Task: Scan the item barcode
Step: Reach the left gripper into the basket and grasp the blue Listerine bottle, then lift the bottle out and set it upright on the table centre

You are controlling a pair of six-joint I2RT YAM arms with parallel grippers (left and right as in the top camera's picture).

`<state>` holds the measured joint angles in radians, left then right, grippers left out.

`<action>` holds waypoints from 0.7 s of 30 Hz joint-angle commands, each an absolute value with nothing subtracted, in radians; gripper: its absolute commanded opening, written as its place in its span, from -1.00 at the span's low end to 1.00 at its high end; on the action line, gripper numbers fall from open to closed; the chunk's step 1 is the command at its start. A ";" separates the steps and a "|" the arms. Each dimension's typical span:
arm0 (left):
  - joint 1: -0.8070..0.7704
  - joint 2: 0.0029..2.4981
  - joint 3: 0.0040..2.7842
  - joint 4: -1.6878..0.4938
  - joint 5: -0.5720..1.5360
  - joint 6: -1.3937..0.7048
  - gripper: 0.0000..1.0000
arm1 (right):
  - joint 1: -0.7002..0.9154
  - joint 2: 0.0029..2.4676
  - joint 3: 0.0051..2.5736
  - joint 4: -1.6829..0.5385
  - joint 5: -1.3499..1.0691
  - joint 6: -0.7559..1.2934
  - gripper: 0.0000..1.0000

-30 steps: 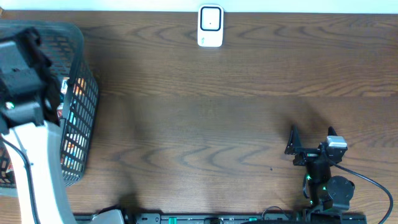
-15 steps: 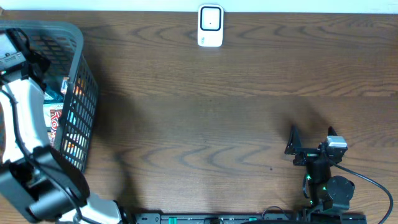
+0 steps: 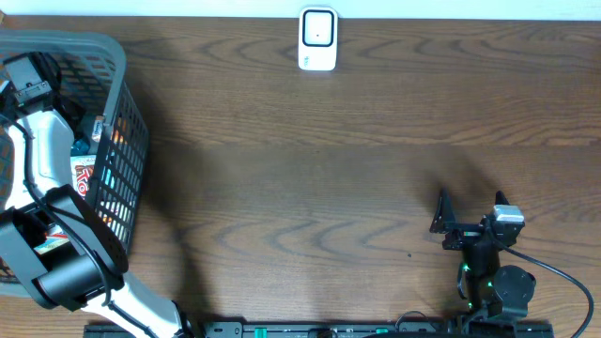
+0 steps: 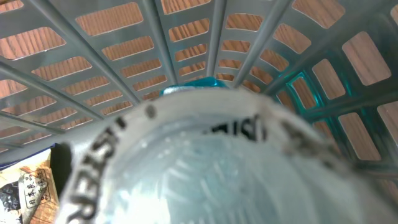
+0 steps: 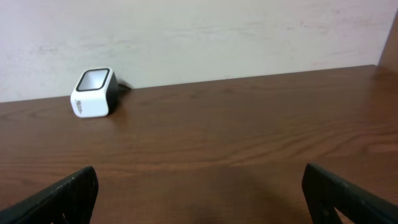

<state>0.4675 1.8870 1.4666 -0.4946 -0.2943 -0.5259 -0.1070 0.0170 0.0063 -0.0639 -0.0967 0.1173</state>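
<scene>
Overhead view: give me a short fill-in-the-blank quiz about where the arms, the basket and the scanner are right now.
1. The left arm reaches into the grey basket, which stands on the ____ side of the table.
2. The scanner at the far edge has a mostly ____ housing.
3. The right gripper holds nothing, and its jaws are ____.
Missing words: left; white; open.
</scene>
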 commanded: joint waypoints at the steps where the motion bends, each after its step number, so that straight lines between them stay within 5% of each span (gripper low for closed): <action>1: 0.471 1.834 1.477 -0.488 -0.340 -0.501 -0.52 | -0.105 0.012 0.006 -0.068 -0.096 0.107 0.99; 13: 0.470 1.458 1.477 -0.482 -0.390 -0.484 -0.52 | -0.105 0.012 0.006 -0.068 -0.096 0.107 0.98; 17: 0.470 1.282 1.477 -0.489 -0.219 -0.498 -0.52 | -0.105 0.012 0.006 -0.068 -0.096 0.107 0.99; 21: 0.438 1.102 1.477 -0.495 0.209 -0.561 -0.51 | -0.105 0.012 0.006 -0.068 -0.096 0.107 0.99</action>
<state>0.4683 1.2221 1.4605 -0.5079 -0.1505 -0.5056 -0.1070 0.0170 0.0063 -0.0639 -0.0963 0.1173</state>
